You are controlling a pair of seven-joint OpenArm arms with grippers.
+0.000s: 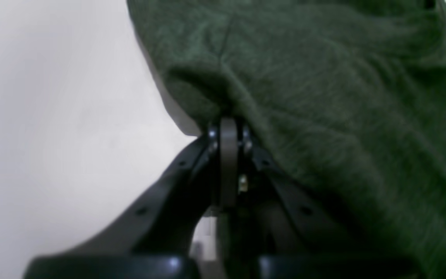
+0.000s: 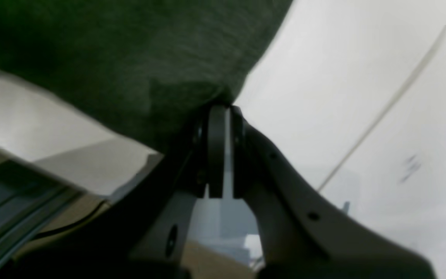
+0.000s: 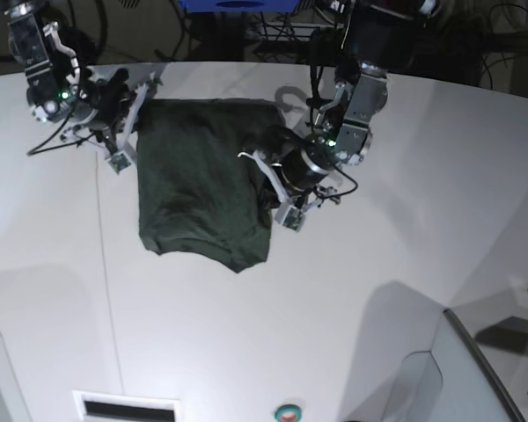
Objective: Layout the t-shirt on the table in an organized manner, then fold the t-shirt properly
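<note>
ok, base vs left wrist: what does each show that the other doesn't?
Base only: the whole shirt lying mostly on the table between both arms, the right claw shut on its other top corner, the lower hem lying on the table, and the seam.
Left wrist only: close up, the left claw pinched shut on a bunched fold of shirt.
Both: the green shirt, the left claw gripping it, white table.

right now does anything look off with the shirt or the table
The t-shirt lies mostly on the table between both end effectors, left and right, not yet flat; its lower hem is uneven. Nothing spilled or damaged on the table.
</note>
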